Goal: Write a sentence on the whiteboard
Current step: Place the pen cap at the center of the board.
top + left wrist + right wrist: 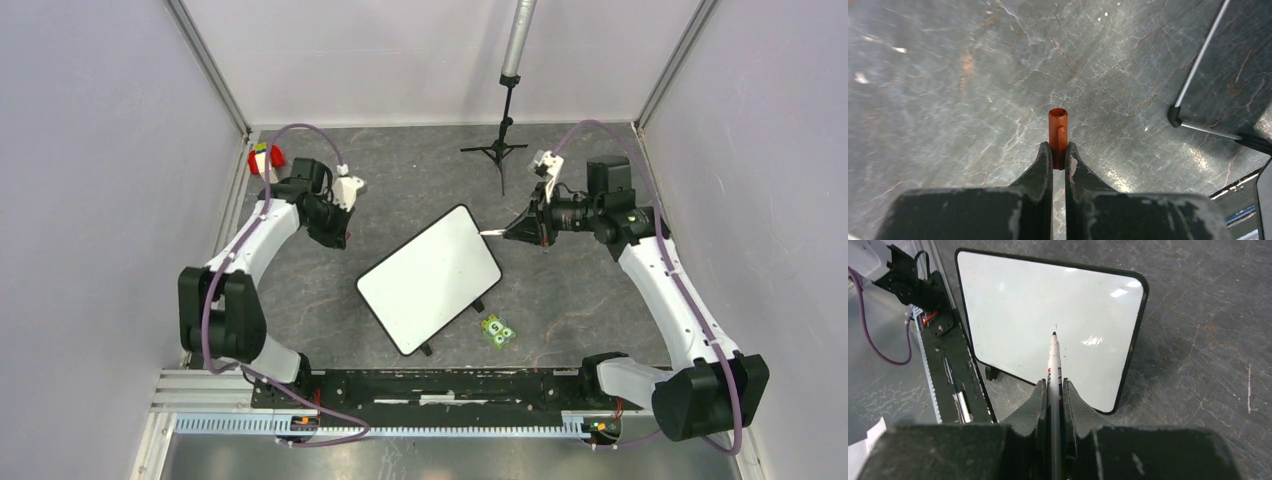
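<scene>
Barely begun: the whiteboard [430, 280] sits mid-bench [580, 290], turned at an angle. Its face is blank, no sentence on it yet. The cap is already off: left pincer [1058, 150] is nipped tight on a red-orange tubular cap [1058, 125], over bare bench. Right pincer [1055, 387] is clamped on a slim white marker [1053, 357], dark tip aimed at the board; contact can't be told. All writing remains. Board glossy, rounded corners, thin black rim, short black legs. Bench matte grey, stone-veined.
</scene>
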You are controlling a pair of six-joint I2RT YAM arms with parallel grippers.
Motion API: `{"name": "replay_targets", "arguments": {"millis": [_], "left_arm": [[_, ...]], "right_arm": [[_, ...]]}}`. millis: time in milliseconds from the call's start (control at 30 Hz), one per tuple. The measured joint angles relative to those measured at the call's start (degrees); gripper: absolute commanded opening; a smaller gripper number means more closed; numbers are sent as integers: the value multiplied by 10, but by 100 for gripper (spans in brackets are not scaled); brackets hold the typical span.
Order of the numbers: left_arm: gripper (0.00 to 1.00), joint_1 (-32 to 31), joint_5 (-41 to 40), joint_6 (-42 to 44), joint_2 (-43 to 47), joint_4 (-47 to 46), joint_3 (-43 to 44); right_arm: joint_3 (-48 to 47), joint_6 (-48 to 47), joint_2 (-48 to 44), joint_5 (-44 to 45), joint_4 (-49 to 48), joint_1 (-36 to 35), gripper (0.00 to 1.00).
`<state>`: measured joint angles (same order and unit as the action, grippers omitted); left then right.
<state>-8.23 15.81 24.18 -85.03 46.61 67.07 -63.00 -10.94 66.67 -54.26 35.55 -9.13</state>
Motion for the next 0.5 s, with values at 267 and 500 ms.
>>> {"name": "replay_targets", "arguments": {"millis": [267, 500], "left_arm": [[6, 0, 6, -13, -94, -22, -17], [8, 0, 8, -14, -137, -27, -17]], "right_arm": [[30, -30, 0, 21, -19, -42, 0], [48, -38, -4, 25, -30, -48, 0]]}}
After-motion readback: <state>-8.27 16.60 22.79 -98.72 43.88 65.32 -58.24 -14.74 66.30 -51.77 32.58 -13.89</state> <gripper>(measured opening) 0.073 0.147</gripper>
